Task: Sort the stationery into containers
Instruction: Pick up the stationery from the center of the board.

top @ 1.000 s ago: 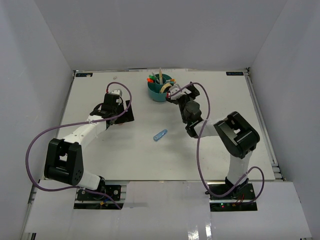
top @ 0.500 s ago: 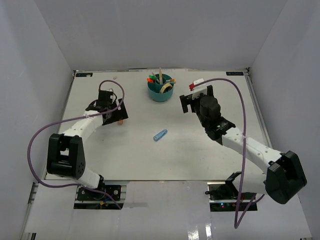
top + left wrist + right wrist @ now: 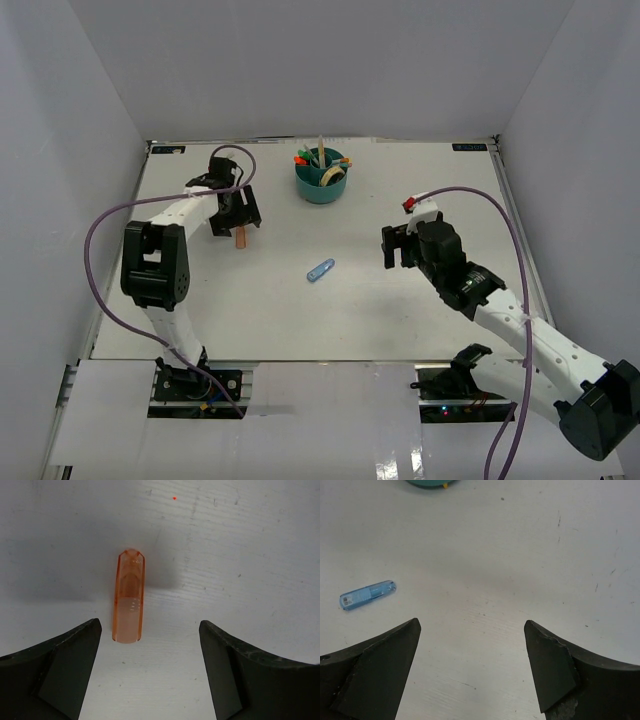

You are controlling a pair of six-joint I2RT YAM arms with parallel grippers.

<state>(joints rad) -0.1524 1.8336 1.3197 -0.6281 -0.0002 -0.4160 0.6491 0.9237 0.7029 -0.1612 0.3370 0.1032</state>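
The white table (image 3: 420, 190) carries the teal organizer (image 3: 321, 182), filled with pens, near its far edge. The light-blue clip (image 3: 320, 271) lies mid-table. The left gripper (image 3: 150, 626) is spread wide, straddling the salmon eraser (image 3: 129, 602) without touching it. The right gripper (image 3: 472, 625) gapes wide and holds nothing.

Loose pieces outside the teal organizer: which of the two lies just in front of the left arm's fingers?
The orange translucent piece, lying flat just ahead of the open left fingers. The light-blue piece lies farther away, touching nothing.

Table (image 3: 300, 310) with organizer (image 3: 321, 186), eraser (image 3: 240, 238), clip (image 3: 320, 270)
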